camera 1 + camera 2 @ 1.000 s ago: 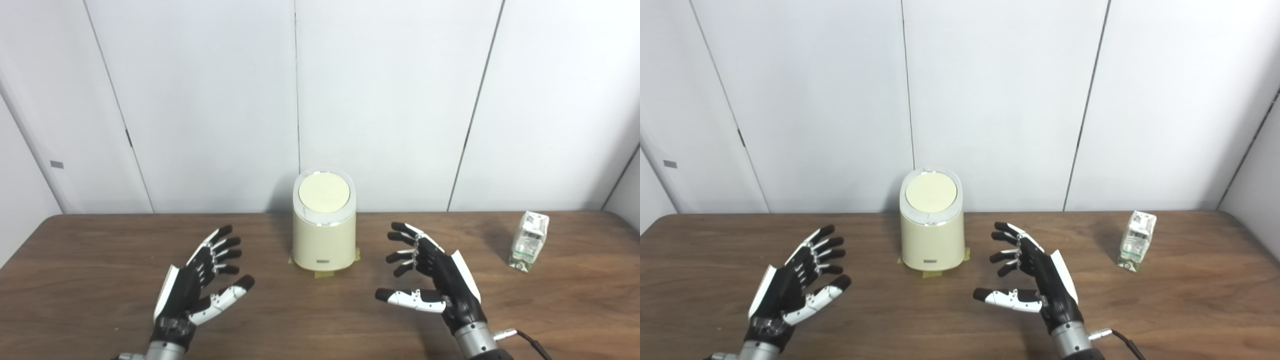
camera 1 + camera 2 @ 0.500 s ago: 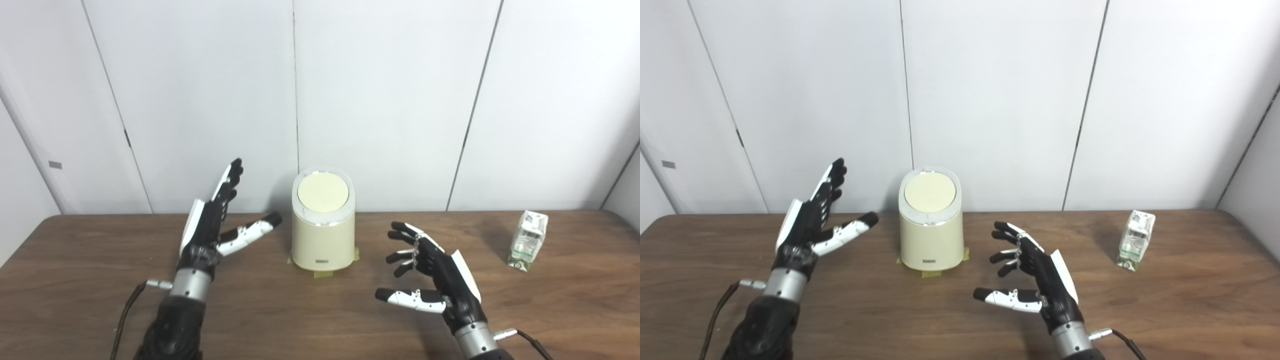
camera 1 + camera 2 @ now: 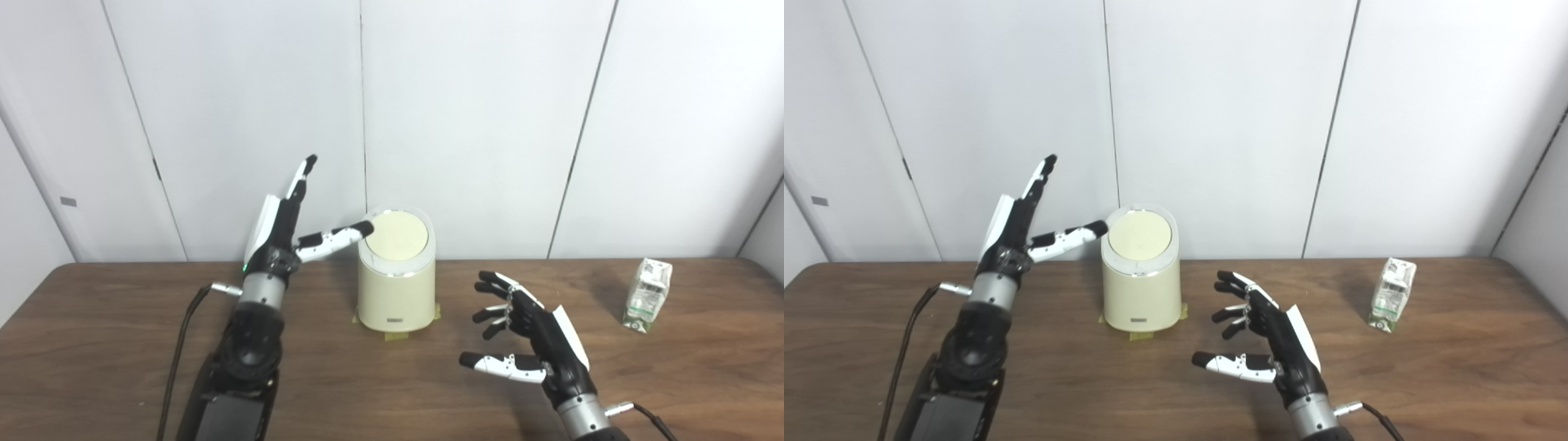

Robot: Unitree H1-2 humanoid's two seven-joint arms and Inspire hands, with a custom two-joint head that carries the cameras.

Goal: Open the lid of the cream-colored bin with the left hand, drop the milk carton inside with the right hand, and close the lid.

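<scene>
Tape (image 3: 397, 334) peeks out yellow from under the cream-colored bin (image 3: 395, 294), mostly hidden by its base. Print on the milk carton (image 3: 647, 296) is too small to read. That carton stands upright, leaning slightly, near the table's (image 3: 122, 343) right end, well apart from the bin at the back middle. The lid (image 3: 395, 236) is shut, tilted toward the camera. The left hand (image 3: 285, 229) is raised beside the bin, spread and empty, thumb tip at the lid's rim; contact is unclear. The right hand (image 3: 528, 343) hovers empty, fingers apart, between bin and carton.
</scene>
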